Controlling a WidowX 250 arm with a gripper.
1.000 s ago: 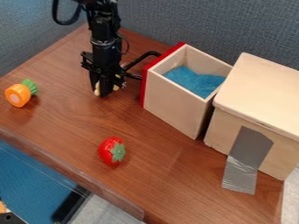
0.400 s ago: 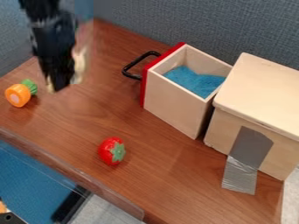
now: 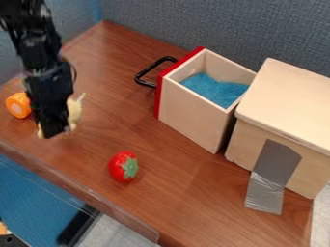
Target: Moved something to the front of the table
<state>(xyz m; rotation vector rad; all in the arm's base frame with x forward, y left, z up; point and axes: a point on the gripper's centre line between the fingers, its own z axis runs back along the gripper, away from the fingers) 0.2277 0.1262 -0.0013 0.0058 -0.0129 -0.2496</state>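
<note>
The black gripper (image 3: 57,131) hangs over the left part of the wooden table (image 3: 161,169), close to the front edge. A pale yellow object (image 3: 75,112) shows at its right side, and a bit of the same colour shows at its left; the gripper is shut on this object and hides its middle. Whether the object touches the tabletop I cannot tell.
An orange toy carrot (image 3: 19,105) lies just left of the gripper, partly behind the arm. A red toy strawberry (image 3: 123,166) sits to the right, nearer the front. An open wooden drawer (image 3: 188,113) with a black handle stands beside a lidded wooden box (image 3: 283,106).
The gripper has moved from beside the drawer handle to the left, then toward the front edge, with the pale yellow object travelling along. The carrot, strawberry and drawer have stayed put.
</note>
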